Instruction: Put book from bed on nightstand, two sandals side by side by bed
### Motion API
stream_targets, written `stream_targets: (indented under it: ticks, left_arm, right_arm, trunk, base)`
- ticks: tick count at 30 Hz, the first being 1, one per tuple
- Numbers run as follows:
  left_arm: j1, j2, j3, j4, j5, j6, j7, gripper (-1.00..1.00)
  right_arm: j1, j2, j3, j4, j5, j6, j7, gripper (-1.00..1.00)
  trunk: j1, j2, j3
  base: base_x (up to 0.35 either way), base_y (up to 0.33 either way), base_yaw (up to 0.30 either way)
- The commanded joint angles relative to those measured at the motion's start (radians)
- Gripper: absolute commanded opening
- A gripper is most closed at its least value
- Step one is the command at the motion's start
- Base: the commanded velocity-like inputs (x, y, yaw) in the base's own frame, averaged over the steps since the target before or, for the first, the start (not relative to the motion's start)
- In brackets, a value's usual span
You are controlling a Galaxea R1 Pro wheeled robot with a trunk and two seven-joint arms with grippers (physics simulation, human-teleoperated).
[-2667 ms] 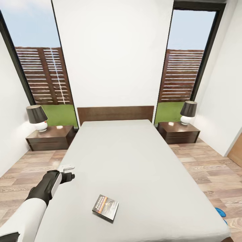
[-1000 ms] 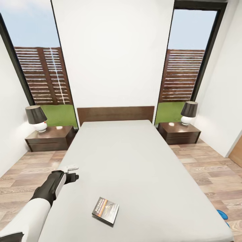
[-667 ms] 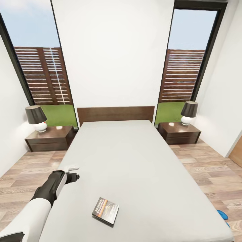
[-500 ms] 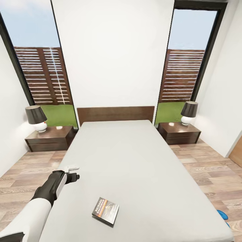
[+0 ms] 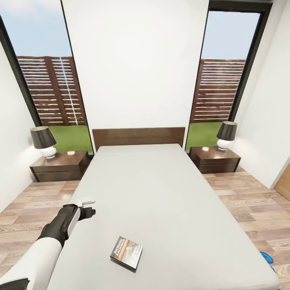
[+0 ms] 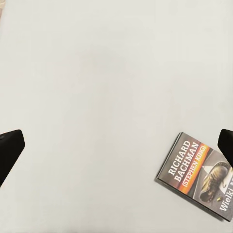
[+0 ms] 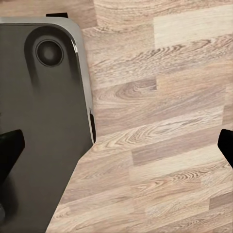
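Jaws: left gripper [image 5: 89,206] spread wide, empty; right gripper [image 7: 116,145] wide too.
Book [image 5: 126,251]: on bed [image 5: 161,193], five o'clock of left gripper.
Progress: nothing moved; sandal [image 5: 265,256] untouched.

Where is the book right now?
In the head view, the book lies flat on the bed near its foot, left of centre, nearer me and right of the left gripper.

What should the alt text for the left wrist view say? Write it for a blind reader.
A paperback book lettered "RICHARD BACHMAN" lies flat on the off-white mattress. The left gripper hangs open above it, its dark fingertips spread wide.
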Motion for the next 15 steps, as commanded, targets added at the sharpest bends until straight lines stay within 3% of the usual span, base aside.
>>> stream_targets:
  ticks: [1, 7, 15]
  left_arm:
    - [-0.001, -0.001, 0.002, -0.001, -0.003, 0.005, 0.0, 1.0]
    - [0.0, -0.001, 0.002, -0.001, -0.003, 0.004, 0.0, 1.0]
    - [-0.001, -0.001, 0.002, -0.001, -0.003, 0.004, 0.0, 1.0]
  right_arm:
    - [-0.001, 0.0, -0.008, 0.001, 0.01, -0.001, -0.003, 1.0]
    - [-0.001, 0.0, -0.008, 0.001, 0.01, -0.002, -0.003, 1.0]
    - [-0.001, 0.0, -0.007, 0.001, 0.01, -0.004, -0.003, 1.0]
  trunk:
    - [0.001, -0.002, -0.002]
    - [0.001, -0.002, -0.004]
    - [0.001, -0.002, -0.009]
  base:
    - [0.0, 0.0, 0.032]
    - [0.0, 0.0, 0.082]
    - [0.0, 0.0, 0.172]
